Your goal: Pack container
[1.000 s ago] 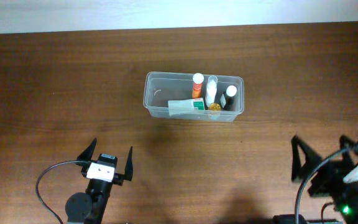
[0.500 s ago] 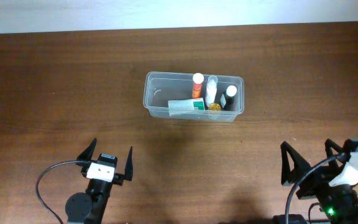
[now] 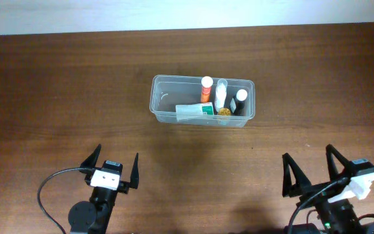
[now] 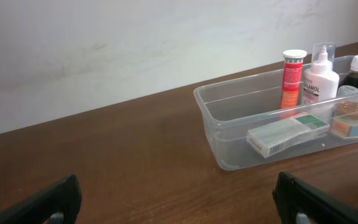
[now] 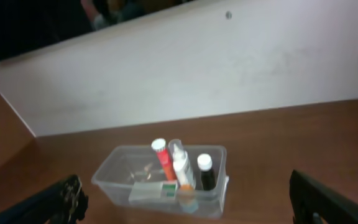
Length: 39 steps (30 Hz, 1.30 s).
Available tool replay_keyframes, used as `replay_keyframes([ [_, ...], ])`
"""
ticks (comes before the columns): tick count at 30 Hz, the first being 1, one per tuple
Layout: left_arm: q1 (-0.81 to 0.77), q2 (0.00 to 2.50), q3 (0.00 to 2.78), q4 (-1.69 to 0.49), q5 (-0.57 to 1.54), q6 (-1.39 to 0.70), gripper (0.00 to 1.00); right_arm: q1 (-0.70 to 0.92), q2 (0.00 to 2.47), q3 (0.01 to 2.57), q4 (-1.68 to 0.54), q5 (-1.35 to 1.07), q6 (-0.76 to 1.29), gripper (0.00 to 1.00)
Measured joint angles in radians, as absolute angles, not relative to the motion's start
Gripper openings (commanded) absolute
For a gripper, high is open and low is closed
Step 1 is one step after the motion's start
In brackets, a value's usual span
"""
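both the left hand (image 3: 117,154) and the right hand (image 3: 308,154) gape empty, well apart from the filled container (image 3: 163,99).

The left gripper (image 3: 117,152) is at the near side on the left, pointing forward, its two dark fingers (image 4: 50,202) spread wide apart with nothing held between them. The right gripper (image 3: 308,153) is at the near side on the right, turned slightly to the left, its fingers (image 5: 321,200) also wide apart and empty. The left arm (image 3: 83,214) and the right arm (image 3: 336,218) show only their last parts at the bottom border of the overhead view
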<state>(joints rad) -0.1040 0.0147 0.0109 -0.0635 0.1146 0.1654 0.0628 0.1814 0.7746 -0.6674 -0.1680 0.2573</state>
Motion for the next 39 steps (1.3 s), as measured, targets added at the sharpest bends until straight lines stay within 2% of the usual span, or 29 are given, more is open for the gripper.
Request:
replay_keyframes([
  [17, -0.104, 0.015, 0.011, -0.064, 0.115, 0.165, 0.99, 0.063, 0.016, 0.429, -0.248, -0.159, 0.295, 0.98],
  [30, -0.104, 0.015, 0.011, -0.064, 0.115, 0.165, 0.99, 0.064, 0.016, 0.407, -0.01, -0.132, 0.296, 0.98],
  [39, -0.104, 0.015, 0.011, -0.064, 0.115, 0.165, 0.99, 0.064, 0.016, 0.407, 0.038, -0.129, 0.297, 0.98],
])
